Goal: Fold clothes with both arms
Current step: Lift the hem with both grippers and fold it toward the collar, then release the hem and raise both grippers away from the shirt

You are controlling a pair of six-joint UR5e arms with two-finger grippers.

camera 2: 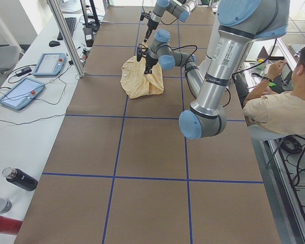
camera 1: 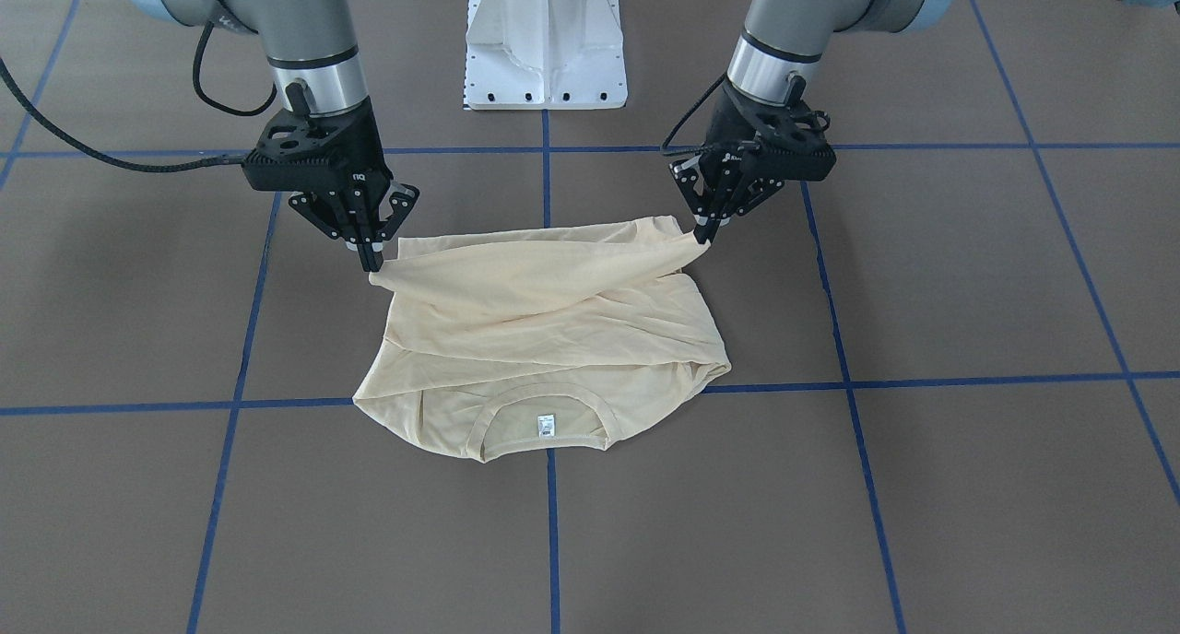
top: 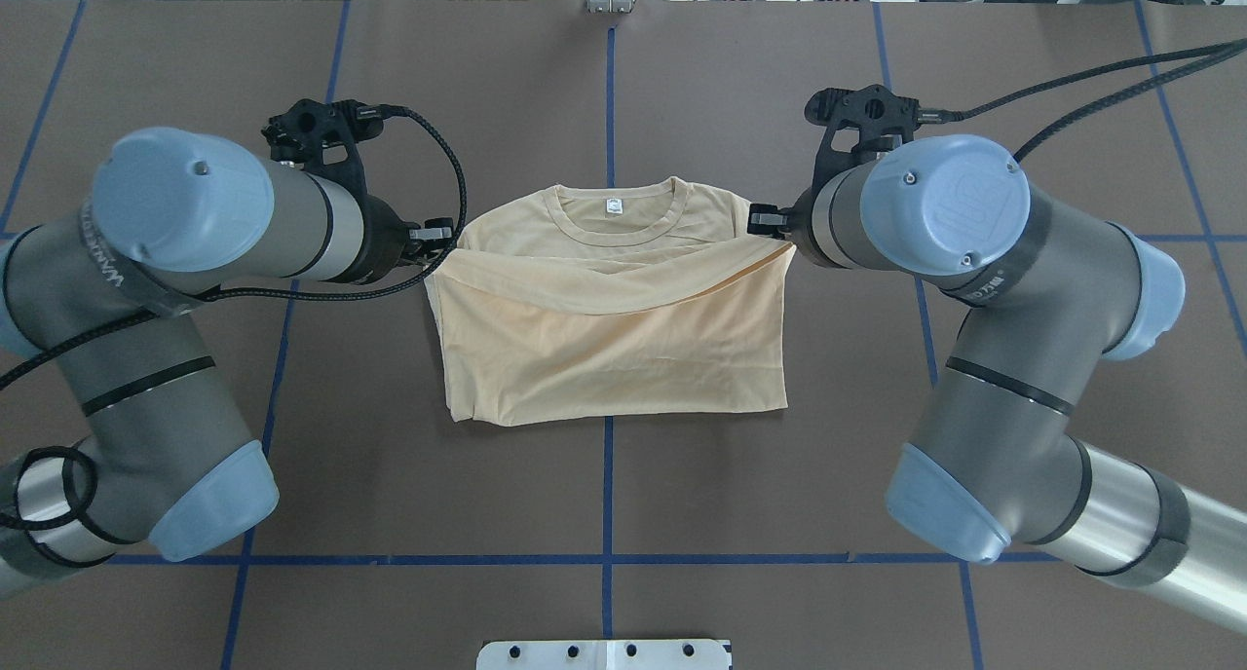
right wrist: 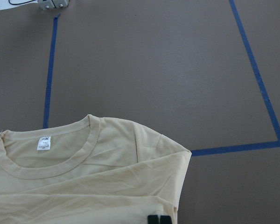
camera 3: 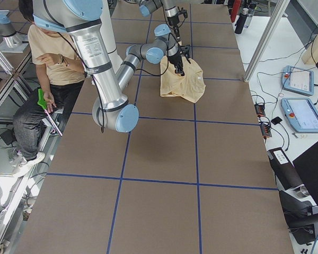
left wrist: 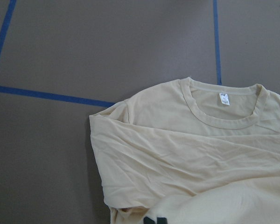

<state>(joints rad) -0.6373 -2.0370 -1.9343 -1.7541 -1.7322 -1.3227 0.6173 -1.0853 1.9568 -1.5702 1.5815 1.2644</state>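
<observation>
Shirt (camera 1: 553,339) lies half-folded on the table (camera 1: 922,477). Left gripper (camera 1: 705,233) and right gripper (camera 1: 371,261) are each clamped on a corner of the raised edge, robot-side of the collar (top: 612,238). The edge runs crosswise. The collar lies straight ahead, equally near both.

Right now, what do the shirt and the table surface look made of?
T-shirt: thin soft knit, probably cotton jersey, matte. It sags and wrinkles finely where it is lifted, and has a stitched band collar. Table cover: brown matte sheet, maybe paper or card, hard to confirm. It lies flat with no shine. Grid lines: blue adhesive tape, by their look.
</observation>
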